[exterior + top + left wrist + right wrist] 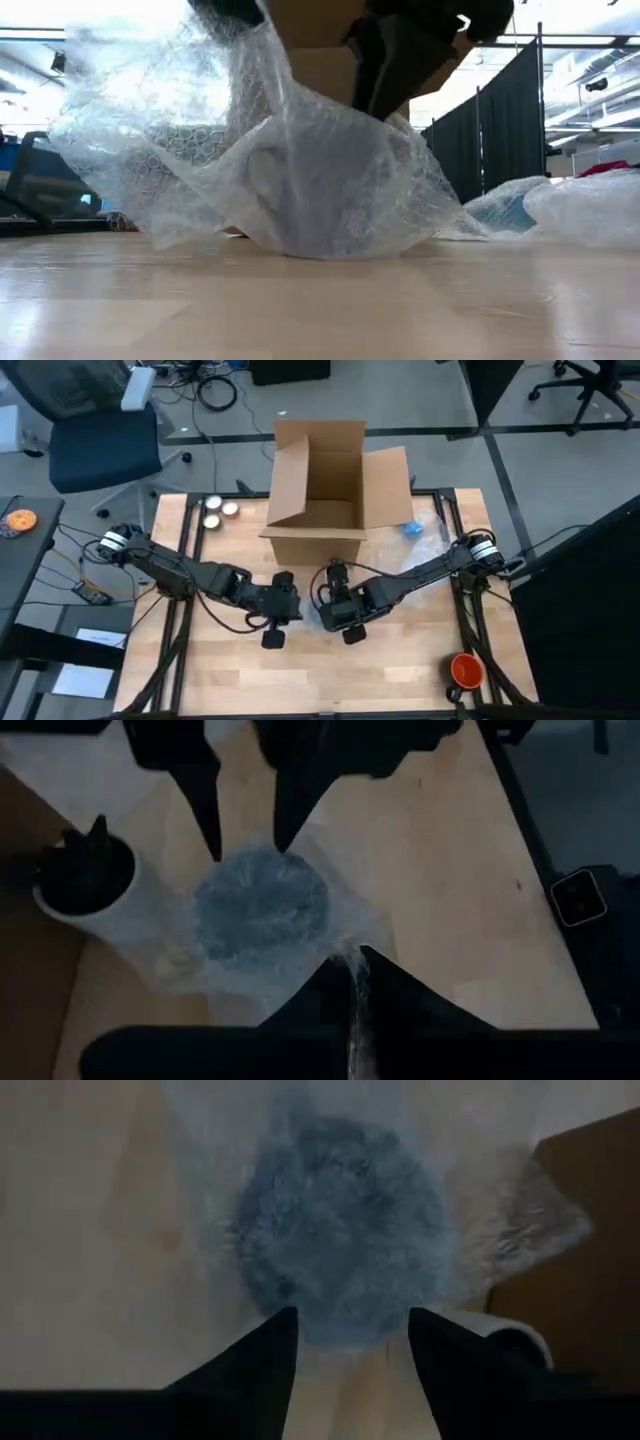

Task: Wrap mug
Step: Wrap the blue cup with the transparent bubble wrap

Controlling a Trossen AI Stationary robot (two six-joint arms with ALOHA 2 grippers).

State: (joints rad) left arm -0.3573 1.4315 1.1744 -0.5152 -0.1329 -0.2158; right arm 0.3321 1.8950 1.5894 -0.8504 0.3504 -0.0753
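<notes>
I am working both arms at the middle of the table (420,670), just in front of the cardboard box (325,485), where the mug (330,195) is standing under a loose sheet of bubble wrap (200,130). My left gripper (352,982) is pinching an edge of the wrap, fingers (395,988) clamped together on the film. My right gripper (350,1330) is hovering directly over the covered mug with its fingers (262,1352) apart and holding nothing.

To do this fold well, I judge I should be keeping the left pinch firm and the sheet taut, so it is not sliding off the mug, while the right gripper is coming down on a free flap rather than on the mug itself. Pulling sideways too hard could be tipping the mug over.
</notes>
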